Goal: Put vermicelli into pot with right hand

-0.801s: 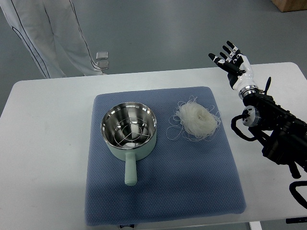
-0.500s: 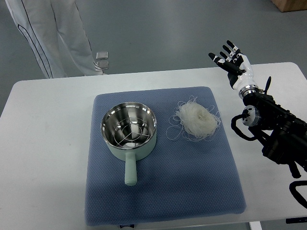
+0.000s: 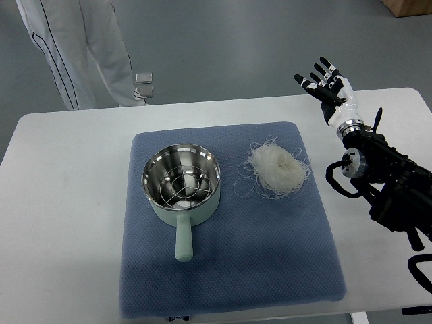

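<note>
Noodles (image 3: 276, 169) sitting on mat (image 3: 229, 270), just right of pot (image 3: 182, 183). Right hand (image 3: 325, 84) up at far right, fingers spread, holding nothing; needs to drop near-left.

Looks like a robot test lab, not anyone's kitchen. Plain white worktop (image 3: 67, 202) on a bare grey floor (image 3: 223, 47), a blue mat (image 3: 229, 270) laid out as a staging pad, and a person's legs (image 3: 81, 47) standing well off from the hand (image 3: 329, 84), across the worktop.
</note>
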### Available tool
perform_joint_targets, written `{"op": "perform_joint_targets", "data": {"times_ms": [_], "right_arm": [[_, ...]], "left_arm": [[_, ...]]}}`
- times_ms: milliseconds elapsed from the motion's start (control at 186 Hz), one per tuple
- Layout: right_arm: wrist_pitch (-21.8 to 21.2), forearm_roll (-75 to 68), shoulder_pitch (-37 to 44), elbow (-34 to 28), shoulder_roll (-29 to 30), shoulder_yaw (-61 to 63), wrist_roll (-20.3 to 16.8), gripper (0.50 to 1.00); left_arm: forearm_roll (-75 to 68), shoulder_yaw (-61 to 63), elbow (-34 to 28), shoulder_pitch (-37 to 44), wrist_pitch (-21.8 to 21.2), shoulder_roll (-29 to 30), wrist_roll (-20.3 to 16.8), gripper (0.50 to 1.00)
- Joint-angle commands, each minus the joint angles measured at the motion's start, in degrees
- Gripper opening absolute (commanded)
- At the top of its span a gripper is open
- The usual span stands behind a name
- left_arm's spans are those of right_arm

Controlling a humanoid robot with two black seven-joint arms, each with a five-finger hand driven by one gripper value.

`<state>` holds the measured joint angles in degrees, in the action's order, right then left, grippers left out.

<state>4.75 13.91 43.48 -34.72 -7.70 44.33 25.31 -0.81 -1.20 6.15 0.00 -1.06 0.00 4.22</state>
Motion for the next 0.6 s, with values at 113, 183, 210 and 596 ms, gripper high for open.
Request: {"op": "perform_joint_targets", "data": {"times_ms": [113,183,210,596], "right_arm": [[0.18,0.07,0.11,0.0,-0.03,-0.03,0.0,0.921],[0.18,0.33,0.38,0.17,-0.03,0.06,0.0,0.921],[0.18,0.33,0.38,0.17,-0.03,0.06,0.0,0.921],[0.0,0.77,0.38,-0.35,-0.56,-0.2,-0.09,0.921]], "left_arm": [[0.02,-0.03,0.0,0.0,0.01,0.0,0.0,1.0],[0.02,-0.03,0.0,0.0,0.01,0.0,0.0,1.0],[0.02,-0.03,0.0,0.0,0.01,0.0,0.0,1.0],[0.02,-0.03,0.0,-0.35,0.01,0.0,0.0,1.0]]}}
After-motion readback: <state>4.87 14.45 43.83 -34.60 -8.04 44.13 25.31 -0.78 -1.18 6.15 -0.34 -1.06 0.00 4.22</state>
